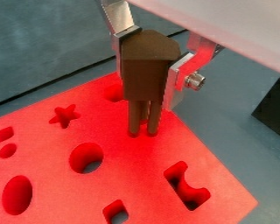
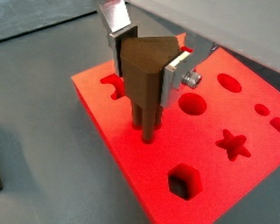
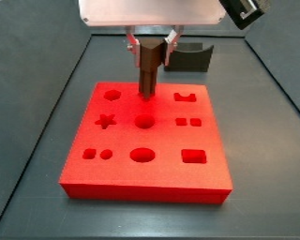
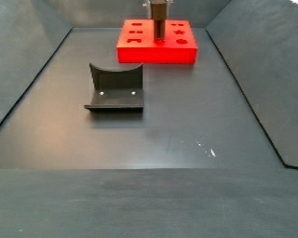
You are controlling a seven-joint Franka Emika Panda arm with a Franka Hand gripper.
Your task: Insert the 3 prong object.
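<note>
The 3 prong object (image 1: 145,83) is a dark brown upright piece with thin prongs pointing down. My gripper (image 1: 152,57) is shut on its upper body, one silver finger on each side, as both wrist views show (image 2: 149,59). It hangs over the far middle of the red block (image 3: 165,173), which has several shaped cutouts. The prong tips (image 2: 146,131) reach into the block's top face. They sit inside a cutout. In a side view the piece (image 3: 149,70) stands upright between two far-row cutouts.
A dark grey curved holder block (image 4: 115,88) stands on the dark floor apart from the red block (image 4: 158,51), and it shows behind the block in a side view (image 3: 187,56). Dark sloped walls border the floor on both sides.
</note>
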